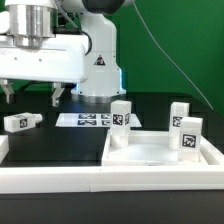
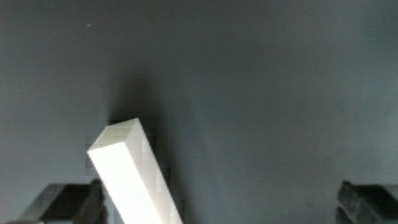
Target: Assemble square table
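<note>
Black tabletop carries, nearest, the slab [image 1: 160, 150] with three legs standing at it, and farther back a lying leg [image 1: 22, 122] just below the spread, empty claw [image 1: 32, 97], its long axis slanting across the jaw gap.

- You're looking at a dark, bare table surface [image 2: 249, 80] filling nearly all of the wrist view.
- A white slab-like piece [image 2: 139, 170] crosses it at a tilt, its narrow end face lit.
- The two dark fingers [image 2: 54, 202] stand wide apart at opposite corners, with nothing between them.
- The white piece lies just beside one finger; contact is unclear.
</note>
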Robot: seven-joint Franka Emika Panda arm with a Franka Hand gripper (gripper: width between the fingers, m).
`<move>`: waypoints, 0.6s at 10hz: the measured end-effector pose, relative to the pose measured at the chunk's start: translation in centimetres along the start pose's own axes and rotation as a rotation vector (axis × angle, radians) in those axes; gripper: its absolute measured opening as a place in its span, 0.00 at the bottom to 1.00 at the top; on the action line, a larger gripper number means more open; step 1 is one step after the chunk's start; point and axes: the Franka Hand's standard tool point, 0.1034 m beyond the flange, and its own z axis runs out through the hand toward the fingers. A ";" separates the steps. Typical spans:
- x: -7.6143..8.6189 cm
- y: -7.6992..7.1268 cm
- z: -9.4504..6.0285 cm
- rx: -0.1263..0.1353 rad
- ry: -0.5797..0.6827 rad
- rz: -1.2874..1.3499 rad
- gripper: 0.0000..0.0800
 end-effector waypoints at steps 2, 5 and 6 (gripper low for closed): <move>0.0 0.1 0.1 -0.001 -0.002 0.002 0.81; -1.9 5.1 0.4 0.009 -0.025 0.141 0.81; -3.9 7.9 1.0 0.004 -0.050 0.165 0.81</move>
